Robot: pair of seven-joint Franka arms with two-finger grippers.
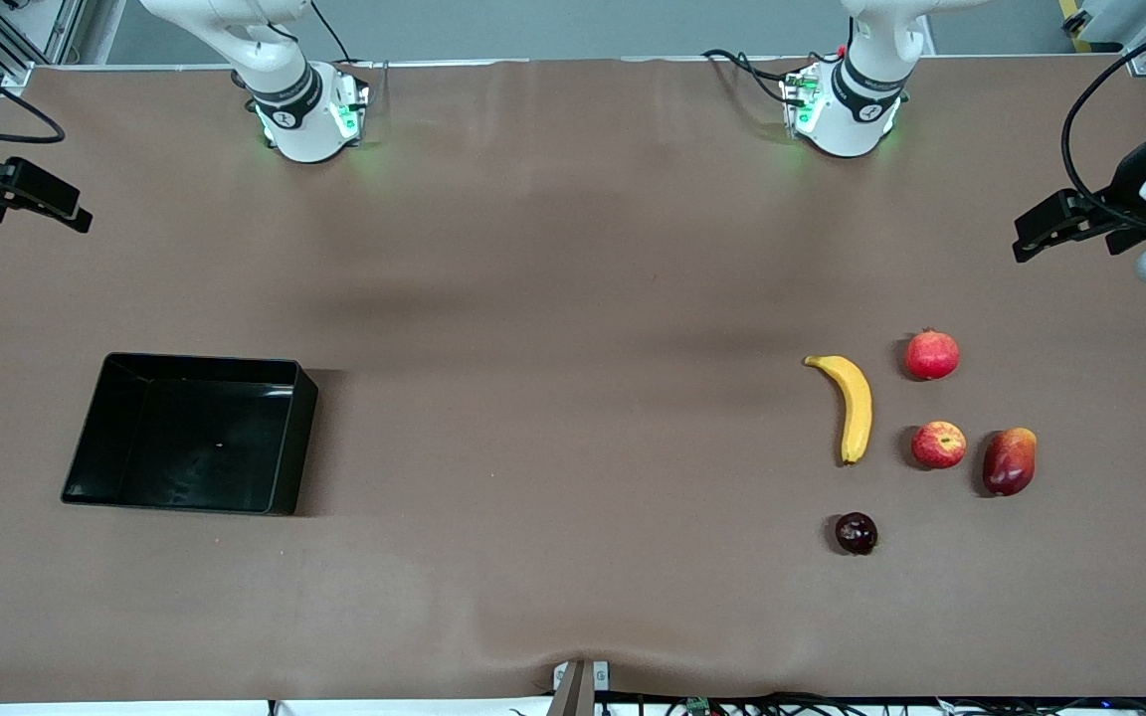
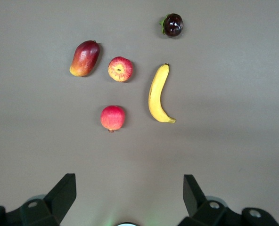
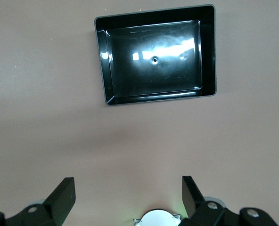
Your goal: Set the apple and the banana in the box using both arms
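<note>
Two grippers hang wide open and empty: banana [image 1: 855, 406] and apple [image 1: 938, 445] lie side by side toward the left arm's end of the table [image 1: 573, 557], box [image 1: 280, 438] at the right arm's end; left gripper [image 2: 129, 194] over bare table near the fruit, right gripper [image 3: 128, 194] over bare table near the box.

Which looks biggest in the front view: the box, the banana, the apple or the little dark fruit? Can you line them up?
Largest to smallest, as they look in the front view:
1. The box, by far the biggest.
2. The banana, long and thin.
3. The apple.
4. The dark fruit, a bit smaller than the apple.
</note>
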